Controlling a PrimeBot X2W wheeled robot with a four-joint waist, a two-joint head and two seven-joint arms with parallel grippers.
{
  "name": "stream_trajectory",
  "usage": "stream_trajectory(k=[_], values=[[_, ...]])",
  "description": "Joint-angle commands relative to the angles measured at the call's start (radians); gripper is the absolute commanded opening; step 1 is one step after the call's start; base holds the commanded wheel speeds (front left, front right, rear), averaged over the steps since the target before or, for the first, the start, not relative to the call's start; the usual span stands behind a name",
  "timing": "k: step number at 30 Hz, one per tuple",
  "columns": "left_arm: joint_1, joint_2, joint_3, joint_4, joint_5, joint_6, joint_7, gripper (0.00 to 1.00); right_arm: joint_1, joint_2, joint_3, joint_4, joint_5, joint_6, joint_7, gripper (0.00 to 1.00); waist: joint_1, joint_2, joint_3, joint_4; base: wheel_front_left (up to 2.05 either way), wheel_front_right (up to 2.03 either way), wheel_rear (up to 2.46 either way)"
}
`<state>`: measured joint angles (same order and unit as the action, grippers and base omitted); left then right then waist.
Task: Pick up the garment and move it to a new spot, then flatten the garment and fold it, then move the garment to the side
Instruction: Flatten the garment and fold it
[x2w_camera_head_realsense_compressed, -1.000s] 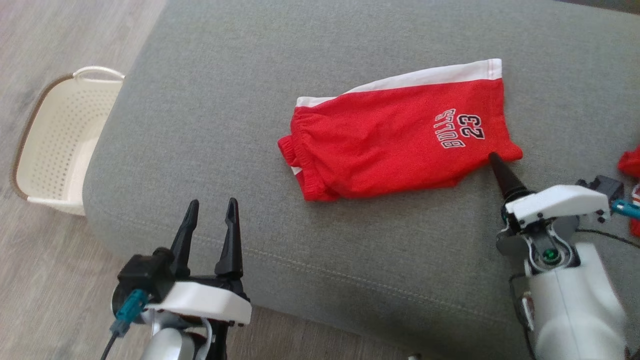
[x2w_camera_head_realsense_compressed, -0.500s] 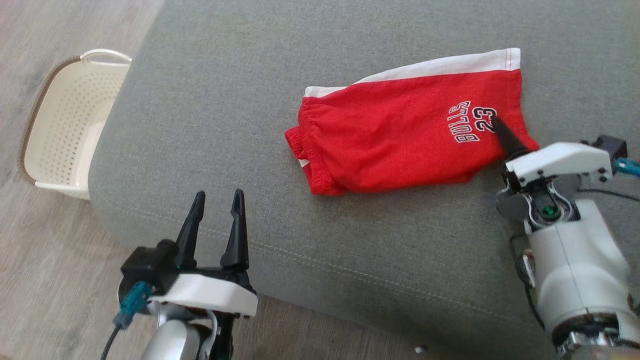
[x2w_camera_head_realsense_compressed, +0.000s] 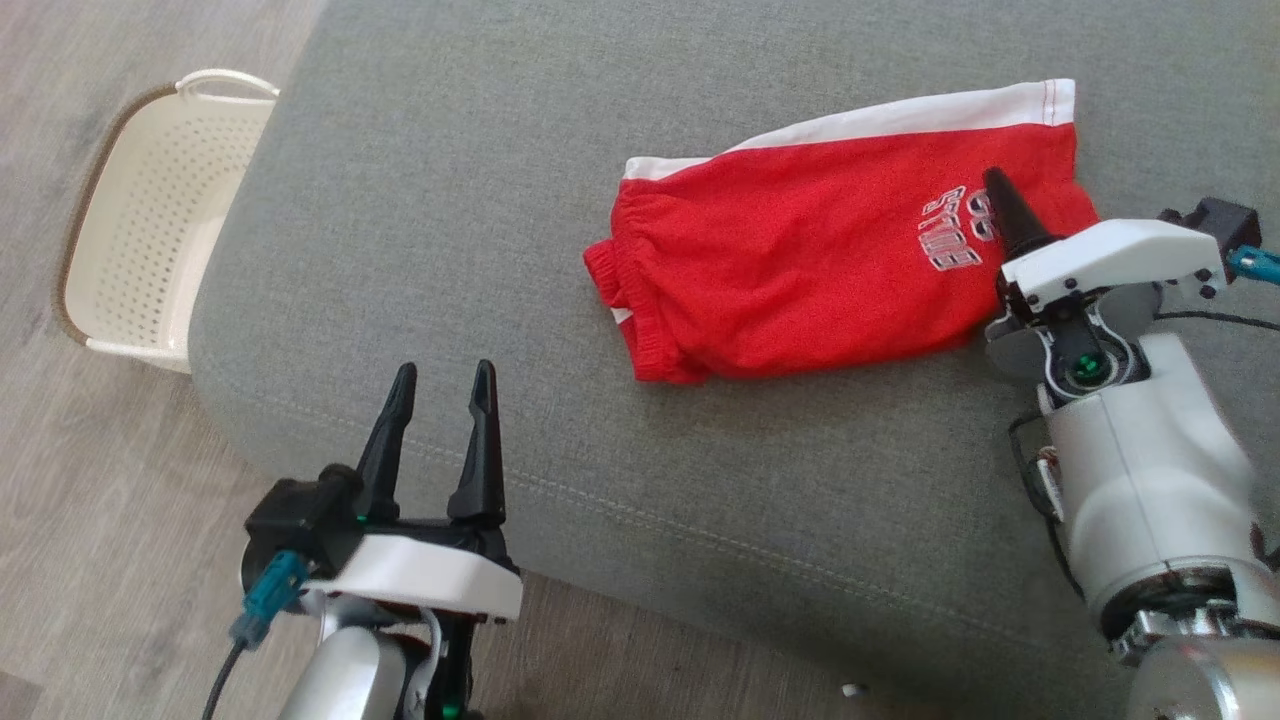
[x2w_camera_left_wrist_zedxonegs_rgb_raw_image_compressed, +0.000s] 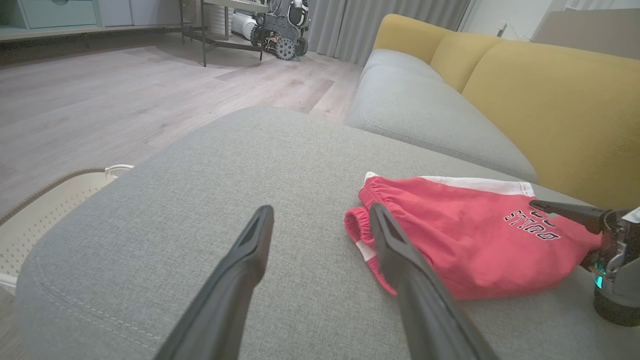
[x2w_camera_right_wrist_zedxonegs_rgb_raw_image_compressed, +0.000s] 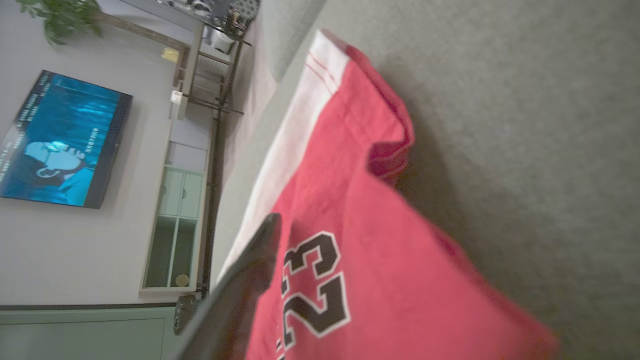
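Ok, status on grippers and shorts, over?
Left gripper open, empty, at cushion near edge. Right gripper at leg end of shorts, finger over print; grip unconfirmed. Basket far left, apart from shorts.

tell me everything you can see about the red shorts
The shorts are red mesh-like cloth with a white side stripe, a gathered waistband at the left end and a black-and-white BULLS 23 print near the leg hem. They lie flat, slightly wrinkled, on the grey cushion. One dark finger of the right gripper sits over the print; whether it grips is unclear.
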<state>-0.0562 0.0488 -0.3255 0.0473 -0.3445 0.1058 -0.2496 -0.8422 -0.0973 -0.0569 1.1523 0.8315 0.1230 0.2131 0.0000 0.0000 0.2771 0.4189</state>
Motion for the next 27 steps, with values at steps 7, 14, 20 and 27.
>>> stream_trajectory(k=[7, 14, 20, 27], values=[[-0.031, 0.001, 0.037, -0.028, -0.004, 0.003, -0.012, 1.00, 0.063, 0.047, 0.048, -0.082, 0.034, 0.008, -0.094, 0.00, 0.0000, 0.0000, -0.025, -0.015, 0.00, 0.00, 0.00], [-0.018, 0.001, 0.045, -0.021, 0.004, -0.005, -0.012, 1.00, 0.140, 0.047, 0.052, -0.136, 0.102, 0.008, -0.213, 0.00, 0.0000, 0.0000, -0.062, -0.055, 0.00, 0.00, 0.00], [0.001, 0.001, 0.060, -0.013, 0.014, -0.015, -0.012, 1.00, 0.203, 0.047, 0.066, -0.085, 0.142, 0.008, -0.360, 0.00, 0.0000, 0.0000, -0.109, -0.108, 0.00, 0.00, 0.00], [0.018, 0.001, 0.061, -0.009, 0.015, -0.017, -0.012, 1.00, 0.244, 0.047, 0.101, -0.052, 0.184, 0.008, -0.454, 0.00, 0.0000, 0.0000, -0.150, -0.131, 0.00, 0.00, 0.00]])
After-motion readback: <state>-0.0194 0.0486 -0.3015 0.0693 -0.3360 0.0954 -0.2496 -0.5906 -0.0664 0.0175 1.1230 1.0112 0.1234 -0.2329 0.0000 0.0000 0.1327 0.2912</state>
